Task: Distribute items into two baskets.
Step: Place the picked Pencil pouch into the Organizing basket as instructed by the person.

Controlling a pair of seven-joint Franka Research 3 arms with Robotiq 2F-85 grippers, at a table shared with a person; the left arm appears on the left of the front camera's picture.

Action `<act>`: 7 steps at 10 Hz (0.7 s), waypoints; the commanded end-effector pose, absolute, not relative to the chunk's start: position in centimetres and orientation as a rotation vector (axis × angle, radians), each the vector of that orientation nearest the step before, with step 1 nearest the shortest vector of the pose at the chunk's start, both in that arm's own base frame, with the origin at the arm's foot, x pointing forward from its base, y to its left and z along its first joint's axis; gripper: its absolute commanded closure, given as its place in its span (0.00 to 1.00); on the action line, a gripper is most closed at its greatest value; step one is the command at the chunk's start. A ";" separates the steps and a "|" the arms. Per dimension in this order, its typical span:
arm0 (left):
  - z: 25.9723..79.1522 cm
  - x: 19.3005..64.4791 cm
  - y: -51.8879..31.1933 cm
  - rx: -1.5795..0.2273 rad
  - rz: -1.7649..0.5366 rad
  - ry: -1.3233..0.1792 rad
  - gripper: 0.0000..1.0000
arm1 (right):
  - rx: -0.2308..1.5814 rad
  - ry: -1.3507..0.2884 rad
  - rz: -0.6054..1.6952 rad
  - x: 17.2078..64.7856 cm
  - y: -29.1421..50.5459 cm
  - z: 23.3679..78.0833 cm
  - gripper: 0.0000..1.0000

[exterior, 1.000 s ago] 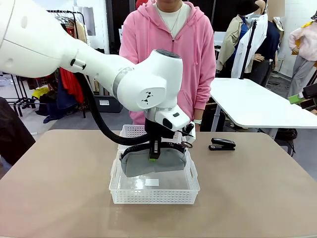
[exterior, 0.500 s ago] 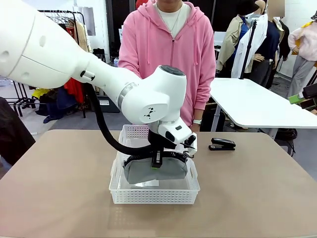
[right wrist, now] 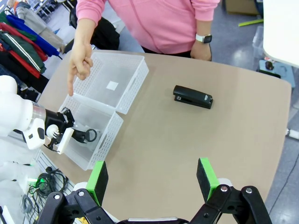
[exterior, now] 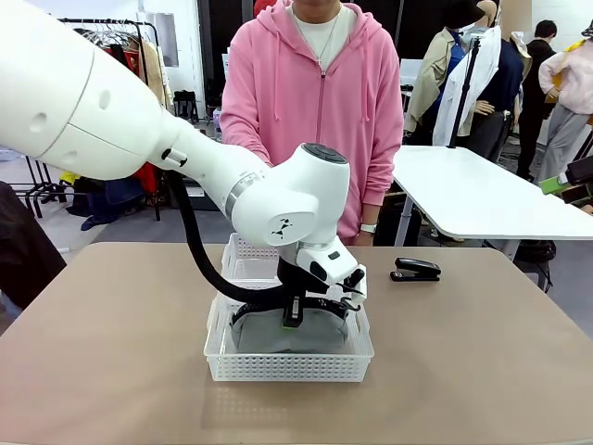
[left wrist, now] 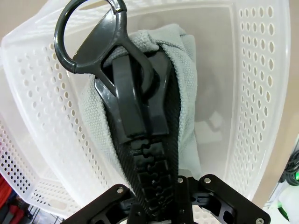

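**Left gripper [exterior: 293,312] holds the grey pouch [exterior: 278,336] down inside the nearer basket [exterior: 287,369].**

The left wrist view shows the grip close up. The jaws are shut tight on the pouch's chunky black zipper, and the cloth hangs below with lattice walls on all sides (whether it touches the floor is hard to tell). A black clip [left wrist: 110,44] with a ring sits at the zipper's far end. From the front, the arm's bulky wrist hides much of the farther basket [exterior: 243,248] and the person's hand. The right wrist view shows that hand [right wrist: 80,58] pointing down by the two baskets. It also shows the right gripper [right wrist: 152,179] spread wide and holding nothing above the table [right wrist: 187,140]. The black stapler [right wrist: 192,96] lies on the tabletop, well apart from the baskets.
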State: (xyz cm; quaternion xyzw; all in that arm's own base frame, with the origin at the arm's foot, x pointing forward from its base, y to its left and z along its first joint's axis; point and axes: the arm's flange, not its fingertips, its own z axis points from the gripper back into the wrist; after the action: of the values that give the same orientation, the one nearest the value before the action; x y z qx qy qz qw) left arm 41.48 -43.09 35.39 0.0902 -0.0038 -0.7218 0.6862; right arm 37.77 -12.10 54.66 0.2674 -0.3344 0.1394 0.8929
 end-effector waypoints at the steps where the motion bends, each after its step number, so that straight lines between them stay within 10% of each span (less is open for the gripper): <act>1: 34.7 41.7 -43.4 0.215 -1.600 -0.015 1.00 | 0.559 -0.700 0.295 37.8 -12.0 54.8 0.00; 4: 34.6 41.6 -43.4 0.216 -1.622 -0.015 1.00 | 0.559 -0.700 0.295 37.8 -12.0 54.8 0.00; 7: 35.0 41.7 -43.0 0.209 -1.597 0.003 0.44 | 0.559 -0.700 0.295 37.8 -12.0 54.8 0.00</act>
State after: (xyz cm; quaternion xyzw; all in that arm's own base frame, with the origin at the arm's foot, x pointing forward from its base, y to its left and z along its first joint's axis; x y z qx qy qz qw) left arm 41.76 -43.24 34.67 0.0870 0.0019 -0.7217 0.6867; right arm 37.77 -12.10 54.66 0.2674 -0.3344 0.1394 0.8929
